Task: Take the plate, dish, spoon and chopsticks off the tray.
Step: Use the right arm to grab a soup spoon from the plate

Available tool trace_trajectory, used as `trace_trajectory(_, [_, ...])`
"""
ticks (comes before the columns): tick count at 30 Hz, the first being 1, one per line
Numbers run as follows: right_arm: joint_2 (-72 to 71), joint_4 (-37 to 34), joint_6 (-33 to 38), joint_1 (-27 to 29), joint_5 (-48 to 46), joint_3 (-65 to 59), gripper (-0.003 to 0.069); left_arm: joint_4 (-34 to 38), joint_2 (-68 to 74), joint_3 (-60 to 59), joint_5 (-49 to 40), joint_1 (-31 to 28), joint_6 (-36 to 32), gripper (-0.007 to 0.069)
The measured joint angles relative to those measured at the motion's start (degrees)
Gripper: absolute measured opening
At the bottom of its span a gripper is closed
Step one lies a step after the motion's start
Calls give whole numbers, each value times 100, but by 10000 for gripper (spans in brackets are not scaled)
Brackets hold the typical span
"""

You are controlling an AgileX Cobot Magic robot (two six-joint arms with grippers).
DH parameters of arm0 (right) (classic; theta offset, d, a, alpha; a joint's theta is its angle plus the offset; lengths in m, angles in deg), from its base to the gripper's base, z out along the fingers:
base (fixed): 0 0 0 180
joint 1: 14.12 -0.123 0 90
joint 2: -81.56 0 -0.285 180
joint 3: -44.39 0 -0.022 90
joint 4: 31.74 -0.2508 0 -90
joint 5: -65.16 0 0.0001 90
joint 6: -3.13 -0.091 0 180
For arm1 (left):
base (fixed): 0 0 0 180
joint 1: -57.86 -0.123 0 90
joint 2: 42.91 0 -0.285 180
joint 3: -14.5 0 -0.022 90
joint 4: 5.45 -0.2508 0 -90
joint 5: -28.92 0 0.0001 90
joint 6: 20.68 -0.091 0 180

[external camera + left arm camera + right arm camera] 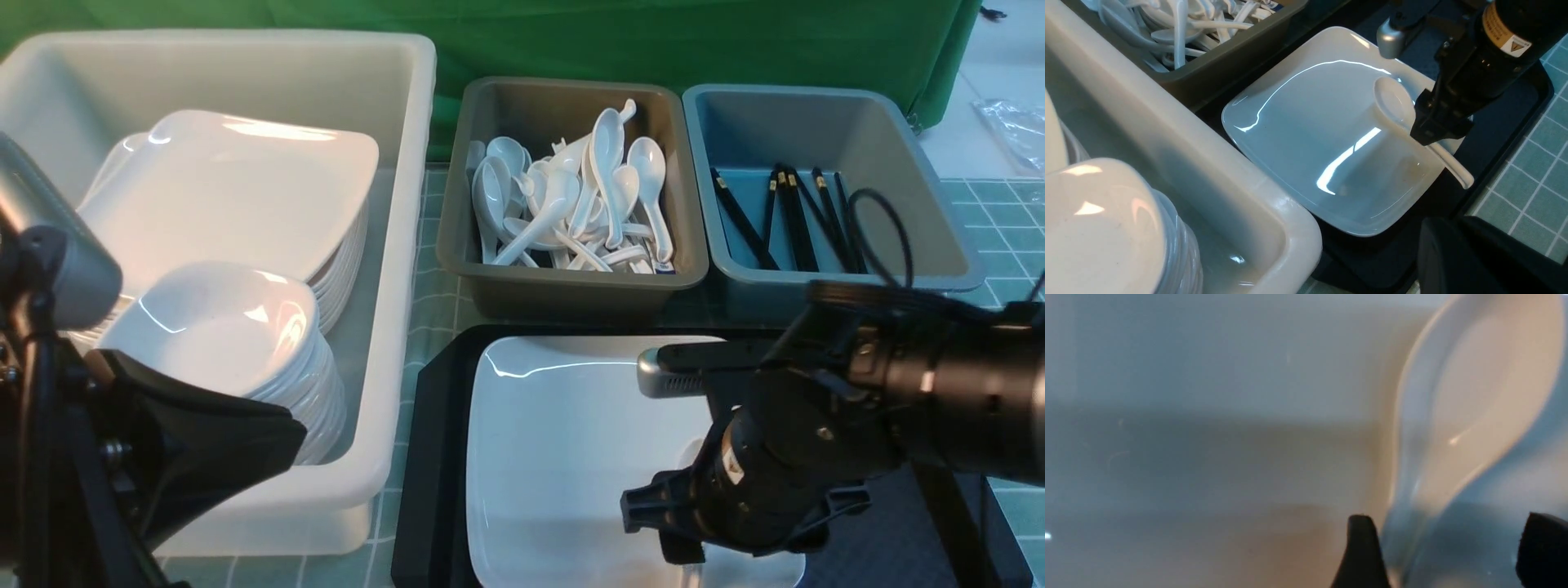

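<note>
The right gripper (1449, 551) is straddling the spoon (1392, 106) toward the plate's (1310, 143) near edge, right of centre, jaws apart. The left gripper (1478, 249) is sitting closed.

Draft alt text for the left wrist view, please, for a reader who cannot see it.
The right gripper hangs over the handle of the white spoon lying on the white plate in the black tray. A white bin and a grey bin of spoons stand alongside.
</note>
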Motion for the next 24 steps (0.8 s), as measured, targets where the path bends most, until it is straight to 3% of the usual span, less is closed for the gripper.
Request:
trace_trajectory(8, [350,-85,112,0,437,6,394,11,0,0,0,0,-81,20])
trace_trajectory(13, [368,-73,516,6,522,6,251,17,0,0,0,0,-87,20])
trace_trajectory(14, [368,-82,683,6,568,13,168,17,0,0,0,0,-87,20])
trace_trajectory(15, [368,-90,777,6,586,19,146,17,0,0,0,0,-91,20])
trace_trajectory(19, [321,-141,1133,6,397,231,102,17,0,0,0,0,-103,20])
trace_trajectory(24, [-103,-161,1584,57,252,1069,101,17,0,0,19,0,-176,20])
